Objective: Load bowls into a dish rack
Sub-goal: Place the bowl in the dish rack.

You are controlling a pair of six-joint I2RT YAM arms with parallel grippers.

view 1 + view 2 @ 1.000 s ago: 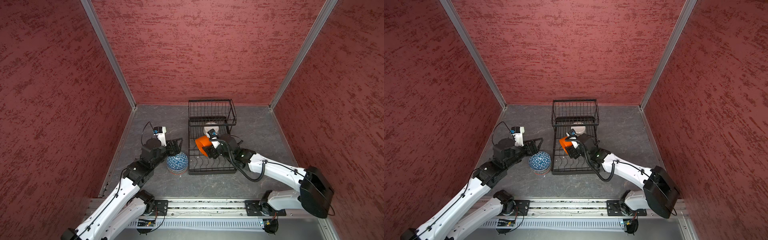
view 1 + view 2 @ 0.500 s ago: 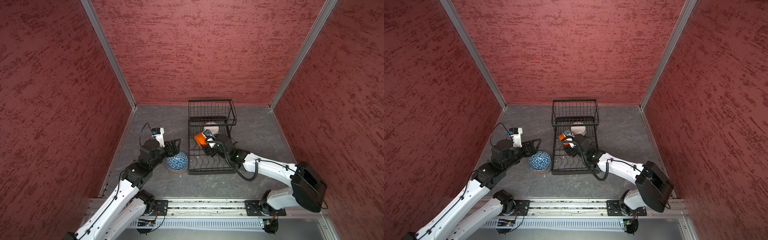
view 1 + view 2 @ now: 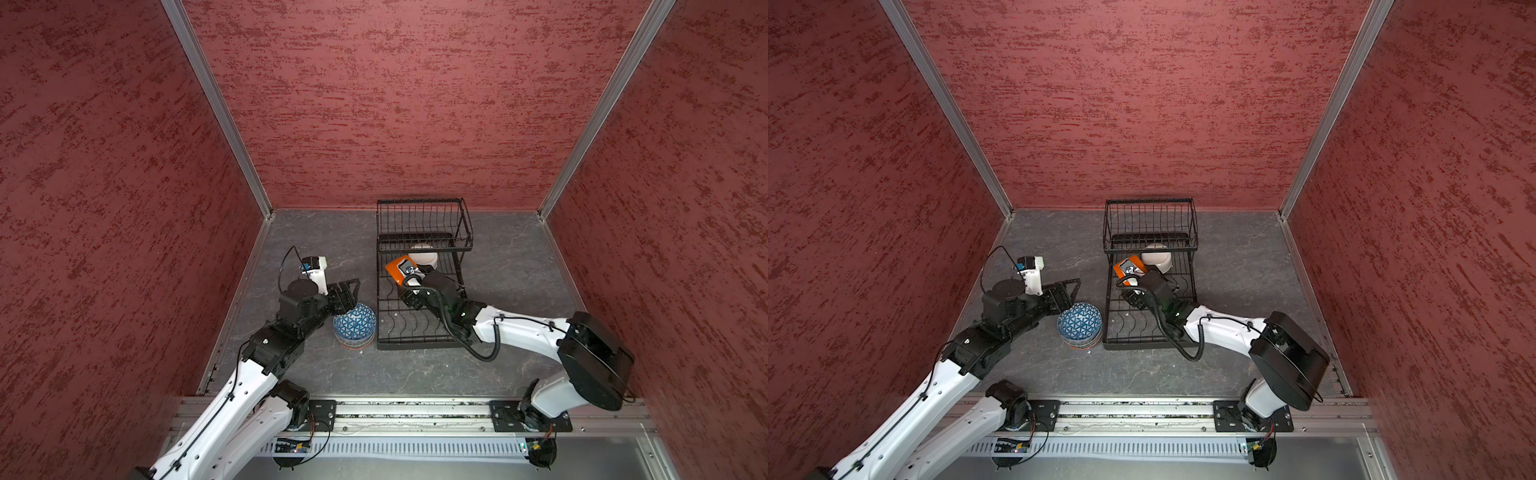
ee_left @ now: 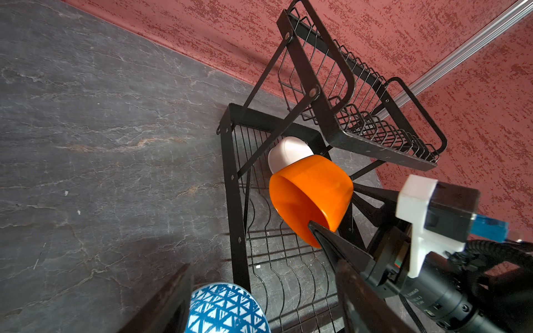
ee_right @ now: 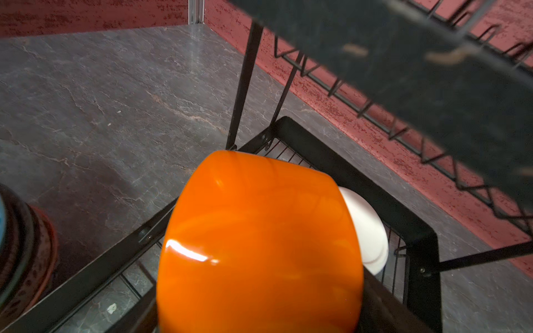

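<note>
The right end effector [image 3: 409, 277] is clamped on the rim of a glossy orange rounded-square bowl [image 3: 392, 266], holding it tipped on its side above the lower tray [image 3: 415, 345] of a black wire two-tier dish rack [image 3: 1133, 345]. The left wrist view shows the orange bowl [image 4: 311, 190] just in front of a plain white bowl [image 4: 288, 151] that sits in the tray beneath the raised basket [image 3: 424, 224]. Whether the two bowls touch cannot be told. In the right wrist view the orange bowl [image 5: 259, 245] fills the foreground, with the white bowl [image 5: 366, 230] showing past its edge.

The left end effector [image 3: 351, 293], its fingers apart and holding nothing, hovers beside a blue-and-white triangle-patterned bowl [image 3: 355, 326]. That bowl tops a stack of bowls [image 3: 1077, 343] standing on the grey stone-look surface [image 3: 498, 270], just beside the rack's near left corner. Both top views show the stack outside the rack. Red textured walls [image 3: 395, 104] enclose the scene on three sides.
</note>
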